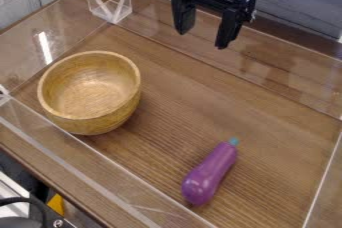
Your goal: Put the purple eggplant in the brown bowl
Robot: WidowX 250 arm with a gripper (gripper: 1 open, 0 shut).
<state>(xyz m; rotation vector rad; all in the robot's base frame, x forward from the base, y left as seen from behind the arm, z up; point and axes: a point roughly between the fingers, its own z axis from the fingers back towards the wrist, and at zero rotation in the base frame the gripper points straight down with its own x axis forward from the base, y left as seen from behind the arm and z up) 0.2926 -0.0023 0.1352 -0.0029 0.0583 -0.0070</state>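
Your gripper (207,24) is hanging with its fingers spread apart, pinching nothing. The purple eggplant (210,173) is lying on the wooden table (274,112) well below it in view, the brown bowl (90,92) sitting lower left.

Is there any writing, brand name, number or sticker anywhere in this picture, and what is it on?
None: no readable text shows anywhere.
The brown bowl: bare wood grain, no label.
The purple eggplant: plain glossy skin, no marking.
The gripper: black, no visible lettering.
The table and the clear walls: unmarked.
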